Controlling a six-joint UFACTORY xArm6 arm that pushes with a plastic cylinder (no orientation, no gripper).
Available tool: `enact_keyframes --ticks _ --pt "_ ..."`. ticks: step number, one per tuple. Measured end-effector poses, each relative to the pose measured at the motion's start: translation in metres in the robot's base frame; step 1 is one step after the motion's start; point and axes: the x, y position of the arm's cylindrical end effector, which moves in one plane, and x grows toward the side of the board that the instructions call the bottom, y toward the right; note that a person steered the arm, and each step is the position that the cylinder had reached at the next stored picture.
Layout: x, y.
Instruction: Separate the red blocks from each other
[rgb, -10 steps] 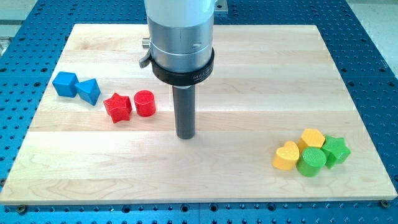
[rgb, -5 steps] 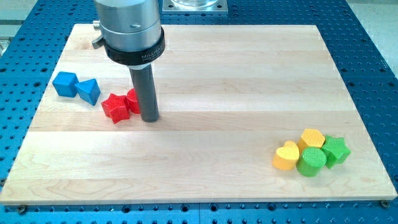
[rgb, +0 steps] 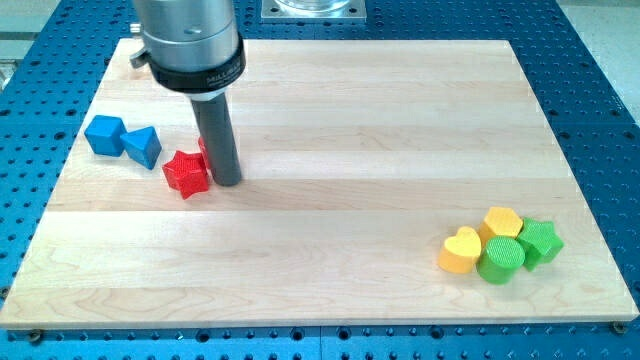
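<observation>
Pale wood makes up the board (rgb: 330, 270), which sits on a blue perforated table (rgb: 610, 120). We have only the one camera view.

At the view's left, our rod (rgb: 218, 135) comes down from a grey cylinder (rgb: 188, 45), and our tip (rgb: 226, 183) rests on the board. We carry no pincer, so there is nothing to spread or press together.

The red star (rgb: 186, 173) lies just to the left of our tip, touching or nearly touching the rod. The second red block (rgb: 204, 149) is almost wholly hidden behind the rod; only a sliver shows at the rod's left edge, right against the star's upper right. Its shape cannot be made out.

Further left, a blue cube (rgb: 104, 134) and a blue wedge (rgb: 143, 147) touch each other, the wedge just beside the star.

Well apart, at the view's lower right, four blocks cluster together: a yellow heart (rgb: 461, 250), a yellow block (rgb: 502, 222), a green cylinder (rgb: 500, 260) and a green star (rgb: 541, 241).
</observation>
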Motion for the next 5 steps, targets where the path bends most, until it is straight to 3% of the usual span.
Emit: enact_keyframes --ticks 2,4,5 --pt "0.0 -0.058" --pt "0.084 -0.112" --pt "0.09 -0.108"
